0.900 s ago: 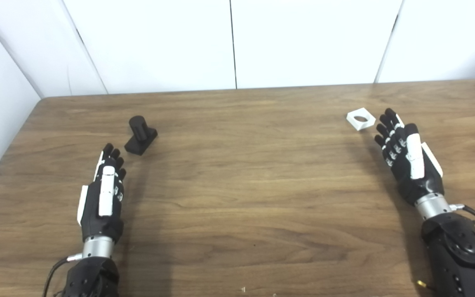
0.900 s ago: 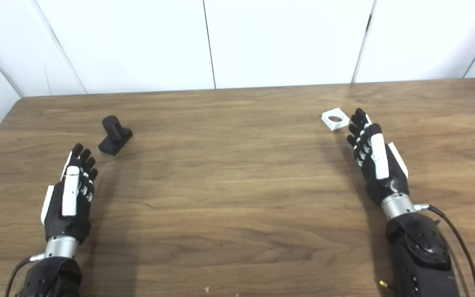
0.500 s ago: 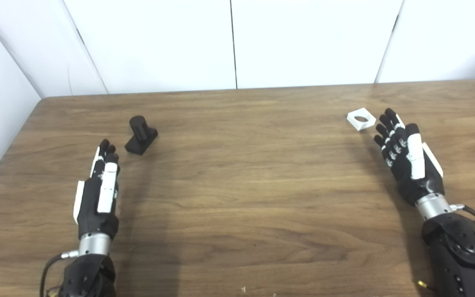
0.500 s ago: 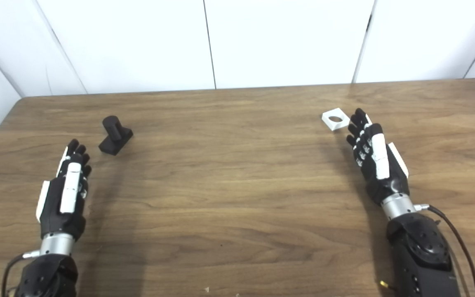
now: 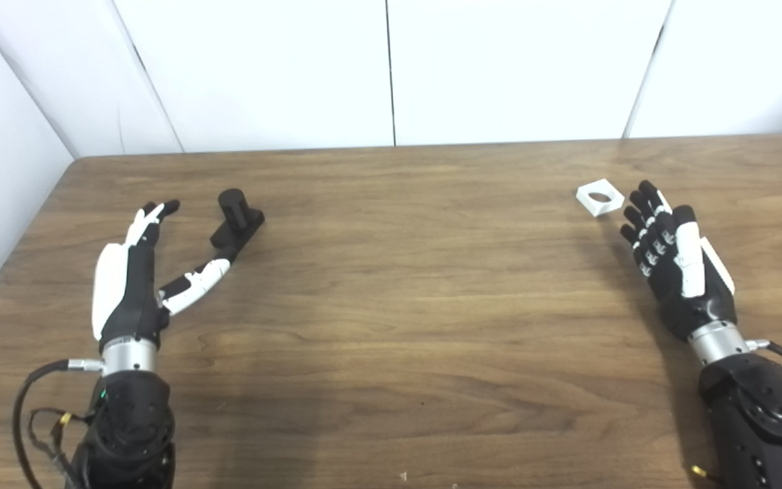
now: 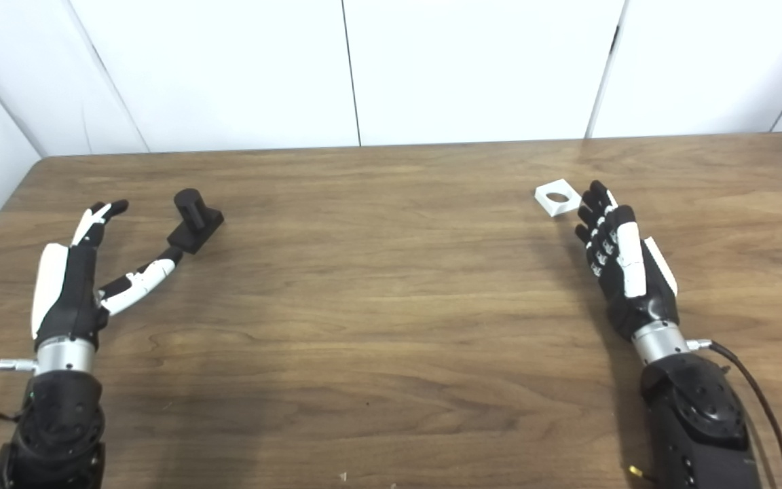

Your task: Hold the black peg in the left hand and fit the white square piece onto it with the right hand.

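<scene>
The black peg (image 5: 236,217) stands on its base on the tabletop (image 5: 404,285), toward the far left corner, its round post upright. The left hand (image 5: 134,272) lies just short of it on the near side, spread wide and holding nothing: the thumb (image 5: 195,284) reaches out toward the near corner of the peg's base, its tip right beside it or touching, which cannot be told, while the fingers (image 5: 150,216) point toward the far edge, to the left of the peg. The white square piece (image 5: 599,197), with a round hole through it, lies flat near the far right part of the tabletop. The right hand (image 5: 669,261) is also empty, fingers straight and close together, their tips just beside the piece on its right, apart from it
</scene>
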You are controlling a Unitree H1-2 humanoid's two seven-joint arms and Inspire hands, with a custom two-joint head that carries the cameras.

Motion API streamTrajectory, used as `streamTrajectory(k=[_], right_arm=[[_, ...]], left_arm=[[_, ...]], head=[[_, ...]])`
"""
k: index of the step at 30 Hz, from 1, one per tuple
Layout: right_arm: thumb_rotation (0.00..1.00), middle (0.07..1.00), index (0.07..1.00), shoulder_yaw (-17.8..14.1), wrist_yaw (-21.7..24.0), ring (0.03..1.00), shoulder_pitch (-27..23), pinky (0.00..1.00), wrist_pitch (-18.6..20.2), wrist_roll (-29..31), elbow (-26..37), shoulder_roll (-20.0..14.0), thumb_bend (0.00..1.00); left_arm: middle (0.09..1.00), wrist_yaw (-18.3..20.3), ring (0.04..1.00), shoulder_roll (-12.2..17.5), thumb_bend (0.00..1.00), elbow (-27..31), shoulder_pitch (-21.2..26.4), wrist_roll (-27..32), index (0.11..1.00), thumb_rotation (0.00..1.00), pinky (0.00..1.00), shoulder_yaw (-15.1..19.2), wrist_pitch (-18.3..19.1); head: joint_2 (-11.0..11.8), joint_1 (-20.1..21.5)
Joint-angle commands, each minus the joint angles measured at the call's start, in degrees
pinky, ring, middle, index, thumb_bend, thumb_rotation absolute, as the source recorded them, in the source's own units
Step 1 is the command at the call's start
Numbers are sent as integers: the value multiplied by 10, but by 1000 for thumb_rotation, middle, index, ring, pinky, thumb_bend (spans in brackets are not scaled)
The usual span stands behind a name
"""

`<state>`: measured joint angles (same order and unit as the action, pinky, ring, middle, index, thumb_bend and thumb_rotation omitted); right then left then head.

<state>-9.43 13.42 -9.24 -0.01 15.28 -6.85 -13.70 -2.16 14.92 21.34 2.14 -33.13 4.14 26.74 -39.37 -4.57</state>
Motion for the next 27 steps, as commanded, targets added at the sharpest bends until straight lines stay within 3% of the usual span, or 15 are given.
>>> streamTrajectory(k=[1, 5, 11, 18, 27], right_arm=[[1000, 1000, 1000, 3, 3, 1000, 13, 1000, -9, 4, -20, 6, 602], [1000, 1000, 1000, 4, 3, 1000, 13, 1000, -12, 1, -23, 6, 614], [1000, 1000, 1000, 4, 2, 1000, 13, 1000, -2, 6, -17, 10, 615], [1000, 1000, 1000, 4, -1, 1000, 11, 1000, -5, 4, -19, 13, 592], [1000, 1000, 1000, 3, -5, 1000, 11, 1000, -6, 1, -23, 16, 588]], left_arm=[[1000, 11, 1000, 6, 767, -3, 28, -63, 811, 332, 1000, 5, 2], [1000, 39, 1000, 2, 778, -28, 46, -148, 793, 345, 1000, 2, 2], [1000, 59, 1000, 14, 770, -69, 73, -215, 778, 376, 1000, -11, 1], [1000, 61, 1000, 30, 768, -121, 106, -236, 762, 382, 1000, -23, 1], [1000, 47, 1000, 48, 772, -183, 145, -220, 759, 413, 1000, -40, -4]], head=[[0, 0], [0, -1], [5, 0], [8, 1], [15, 8]])
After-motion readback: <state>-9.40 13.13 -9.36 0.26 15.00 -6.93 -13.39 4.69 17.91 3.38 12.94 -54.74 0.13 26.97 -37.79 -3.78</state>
